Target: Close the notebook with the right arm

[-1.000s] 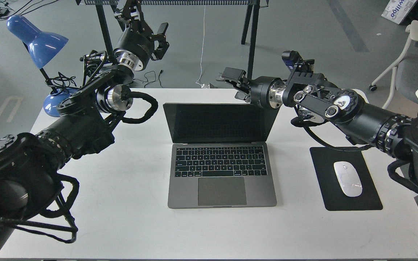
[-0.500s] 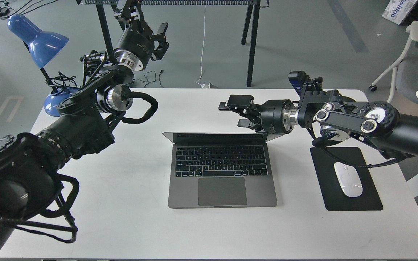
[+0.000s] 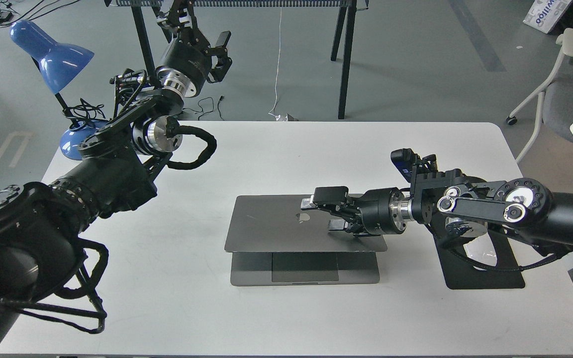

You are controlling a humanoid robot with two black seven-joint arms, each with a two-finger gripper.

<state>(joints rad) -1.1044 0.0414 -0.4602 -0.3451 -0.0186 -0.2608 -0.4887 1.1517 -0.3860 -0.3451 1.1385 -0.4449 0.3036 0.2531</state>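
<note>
- Notebook [image 3: 271, 228] mid-table, lid nearly down; keys hidden, trackpad strip showing.
- Right gripper [image 3: 322, 215] on lid, fingers parted, gripping nothing (mouse pad [image 3: 485, 276] partly covered).
- Left gripper [image 3: 217, 52] raised; jaws open.

One notebook [image 3: 276, 223], one mouse pad [image 3: 485, 271], one blue lamp [image 3: 50, 54], one table [image 3: 266, 318], two arms.

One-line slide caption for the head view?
Right gripper presses the notebook lid nearly shut; left gripper raised aside.
</note>
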